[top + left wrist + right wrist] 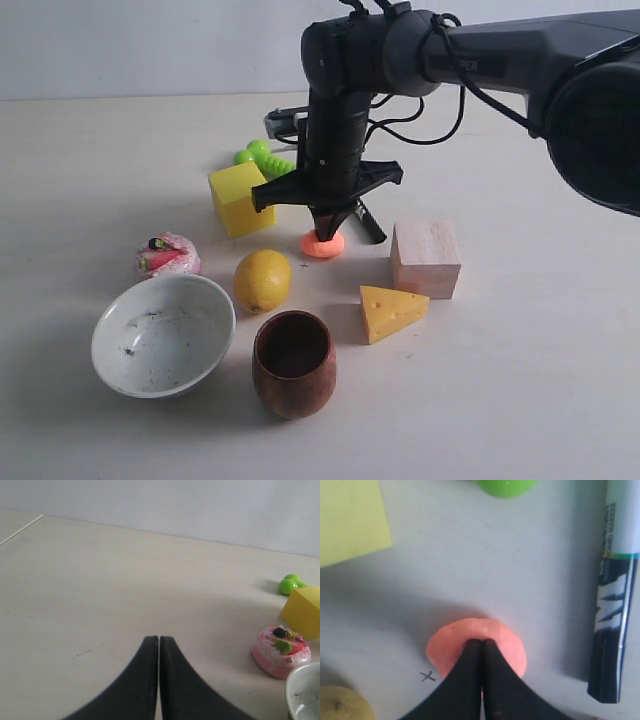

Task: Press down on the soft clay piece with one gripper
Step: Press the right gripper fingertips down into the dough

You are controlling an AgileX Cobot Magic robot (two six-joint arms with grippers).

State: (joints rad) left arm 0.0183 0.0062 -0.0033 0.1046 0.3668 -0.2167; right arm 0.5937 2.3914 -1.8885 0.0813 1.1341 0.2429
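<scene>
right gripper [481,647] closed, tips touching flattened matte clay piece [451,645].

The left gripper [159,642] has its fingers pressed together. A pink doughnut toy [281,651] sits by a yellow block [304,611].

Not much here can be read. The marker pen [611,605] lying on the counter [470,555] carries bold white strokes on its dark blue band that look like a large letter M, seen sideways. A line of fine print runs along its pale barrel, too blurred to make out. A small cross [427,676] is inked straight onto the counter, just beside the soft clay piece [507,645]. Nothing else shows writing.
</scene>
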